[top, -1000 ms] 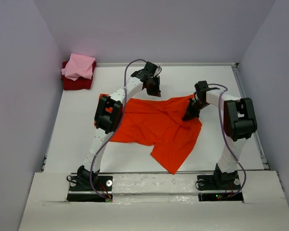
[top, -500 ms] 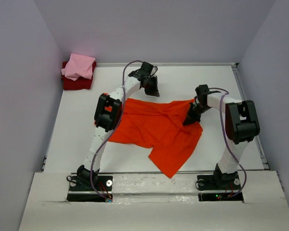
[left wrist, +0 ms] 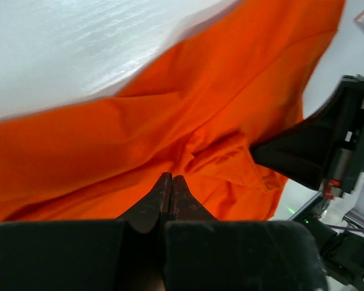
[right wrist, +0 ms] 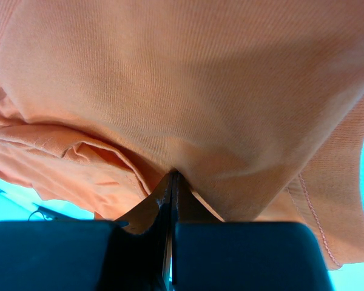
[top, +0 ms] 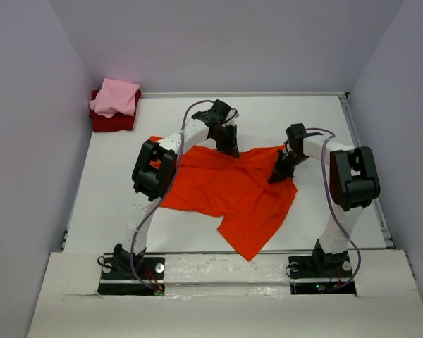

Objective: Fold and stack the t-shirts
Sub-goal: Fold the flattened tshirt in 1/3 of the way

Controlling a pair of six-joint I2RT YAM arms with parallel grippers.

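The left arm reaches forward with its elbow raised, and the left claw (top: 230, 146) points down, shut and empty just above the far edge of the orange-red t-shirt (top: 222, 189). The right arm bends inward, and the right claw (top: 278, 172) is pressed together on the shirt's right edge. The cloth spreads flat between and below both claws.
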